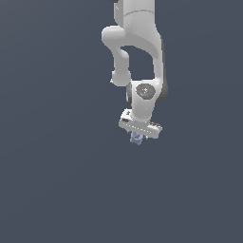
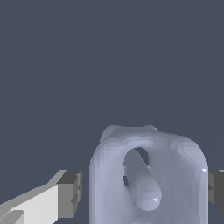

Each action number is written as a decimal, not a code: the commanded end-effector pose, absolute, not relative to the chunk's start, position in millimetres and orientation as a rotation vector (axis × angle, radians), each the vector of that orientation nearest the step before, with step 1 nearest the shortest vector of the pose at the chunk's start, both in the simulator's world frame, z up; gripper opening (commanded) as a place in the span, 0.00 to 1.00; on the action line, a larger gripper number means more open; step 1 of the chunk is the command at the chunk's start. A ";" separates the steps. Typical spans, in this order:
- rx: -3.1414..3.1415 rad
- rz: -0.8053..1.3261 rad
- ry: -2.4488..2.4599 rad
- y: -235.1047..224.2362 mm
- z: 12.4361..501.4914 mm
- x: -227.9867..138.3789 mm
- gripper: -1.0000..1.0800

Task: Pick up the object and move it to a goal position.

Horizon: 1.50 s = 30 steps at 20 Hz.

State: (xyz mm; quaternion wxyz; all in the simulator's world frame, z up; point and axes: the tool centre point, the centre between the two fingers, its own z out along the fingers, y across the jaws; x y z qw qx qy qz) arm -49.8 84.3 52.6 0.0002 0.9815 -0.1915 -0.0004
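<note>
Item: the object (image 2: 148, 175), pale blue-grey, knobbly, hollow centre with inner peg. Location: between the fingers (image 2: 70, 192) of the pincer (image 1: 137, 137), directly beneath the white hand. Pincer state: open around it, a gap visible beside one finger. Handling, judged: light, rigid, smooth; grip the flat outer flanks. Markings: none legible.

You find no readable text in either view. No label, no brand, no number, no sign on white arm (image 1: 137, 38), on tool (image 1: 138, 134), or on pale blue-grey object (image 2: 148, 179). Small red mark on round joint cap (image 1: 144, 91) in exterior view, too small for you to read as letter or digit. Dark grey background carries no writing.
</note>
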 end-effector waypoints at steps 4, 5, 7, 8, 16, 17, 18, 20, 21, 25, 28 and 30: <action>3.083 0.000 -0.603 84.5 40.3 -48.9 0.96; 3.083 0.000 -0.603 84.6 40.1 -48.9 0.96; 3.083 0.000 -0.603 84.6 40.1 -48.9 0.00; 3.083 0.000 -0.603 84.6 40.1 -48.9 0.00; 3.084 0.002 -0.603 85.0 40.8 -48.6 0.00; 3.084 0.002 -0.603 84.6 40.9 -48.5 0.00; 3.084 0.002 -0.603 83.5 40.9 -48.3 0.00; 3.084 0.002 -0.603 79.1 40.9 -47.3 0.00; 3.084 0.002 -0.603 75.8 41.0 -46.6 0.00; 3.084 0.002 -0.603 55.1 41.4 -42.2 0.00; 3.084 0.002 -0.603 31.6 41.8 -37.1 0.00; 3.084 0.001 -0.603 12.0 41.9 -32.7 0.00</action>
